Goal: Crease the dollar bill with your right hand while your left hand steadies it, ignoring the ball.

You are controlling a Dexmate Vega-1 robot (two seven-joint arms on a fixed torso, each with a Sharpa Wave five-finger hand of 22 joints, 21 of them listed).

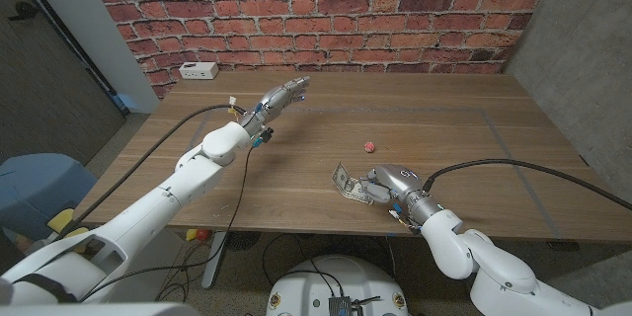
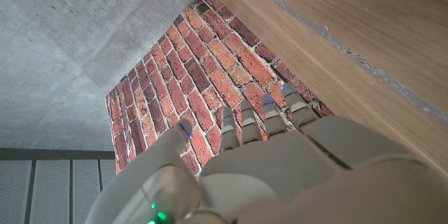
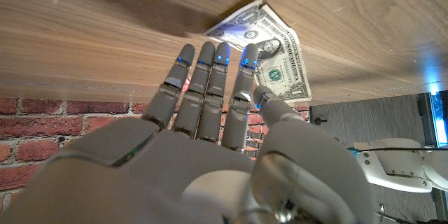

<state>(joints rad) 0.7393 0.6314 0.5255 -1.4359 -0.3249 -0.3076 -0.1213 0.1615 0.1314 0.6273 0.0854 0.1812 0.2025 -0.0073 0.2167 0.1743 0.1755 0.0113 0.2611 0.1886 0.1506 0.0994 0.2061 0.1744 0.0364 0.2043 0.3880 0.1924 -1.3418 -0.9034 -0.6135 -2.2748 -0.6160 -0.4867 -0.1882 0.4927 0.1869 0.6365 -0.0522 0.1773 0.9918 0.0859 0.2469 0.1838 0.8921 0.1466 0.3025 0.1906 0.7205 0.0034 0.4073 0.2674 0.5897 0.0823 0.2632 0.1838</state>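
Right hand [image 1: 388,186] sits low at the near edge of the wooden table [image 1: 415,128], its fingers stretched out straight and close together, holding nothing. From the head view its fingertips reach the dollar bill [image 1: 347,184], and whether they actually press on it I cannot tell. From the right wrist view the fingers [image 3: 210,77] point at the bill [image 3: 269,49] with the thumb alongside, and the note lies bent on the wood, part of it standing up, green-grey paper with a slightly lifted corner at its far end. That hand [image 3: 203,154] has a smooth, pale grey shell with small blue lights at the fingertips.

Left hand [image 1: 281,96] is well apart from the bill, raised over the far left part of the table with its arm stretched forward. Its fingers are extended and nearly together, empty, pointing toward the brick wall [image 1: 316,10]. The left wrist view shows the same grey hand [image 2: 280,161] with fingers straight against the bricks.

Between the 2 hands, a small red ball [image 1: 368,145] rests on the wood, near the bill but not touching it. A white box [image 1: 198,71] stands at the table's far left corner by the wall.
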